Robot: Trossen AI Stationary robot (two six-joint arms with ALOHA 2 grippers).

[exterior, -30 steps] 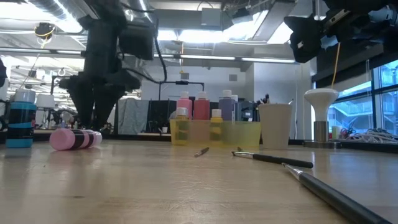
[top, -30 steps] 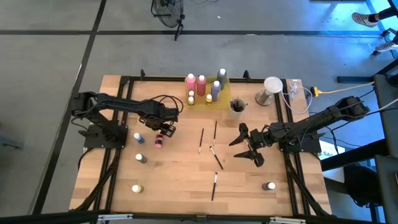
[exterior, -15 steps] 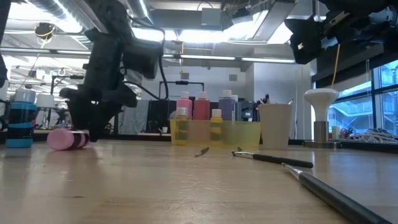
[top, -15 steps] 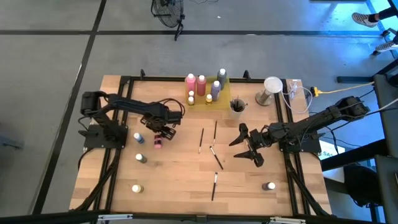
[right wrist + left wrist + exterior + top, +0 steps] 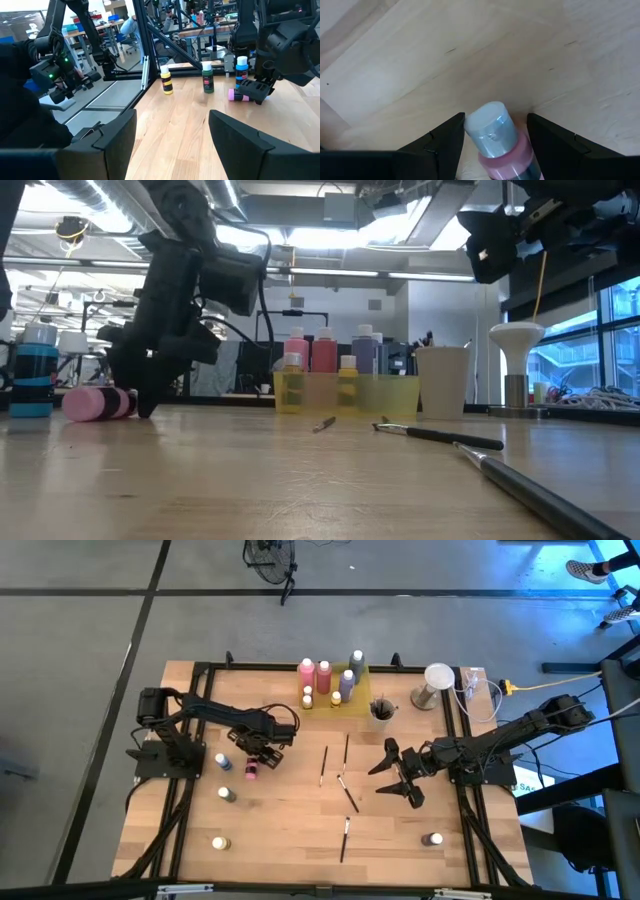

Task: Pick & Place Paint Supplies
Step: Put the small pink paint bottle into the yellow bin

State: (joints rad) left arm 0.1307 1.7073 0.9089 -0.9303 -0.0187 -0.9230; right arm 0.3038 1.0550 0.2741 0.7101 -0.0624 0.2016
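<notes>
Left gripper [image 5: 252, 759] down at the table, jaws apart straddling the pink paint bottle with pale cap [image 5: 496, 137] lying on its side on the wooden table [image 5: 280, 830], not clamped. Thin dark-handled paintbrushes [image 5: 345, 768] lie mid-table. Right gripper [image 5: 398, 783] hovers beside them, jaws apart, holding nothing.

No words, numbers or brand marks can be read anywhere. The bottles in the yellow tray [image 5: 345, 393] and the pink bottle [image 5: 502, 145] seem to carry labels, but their print is too small to read.
</notes>
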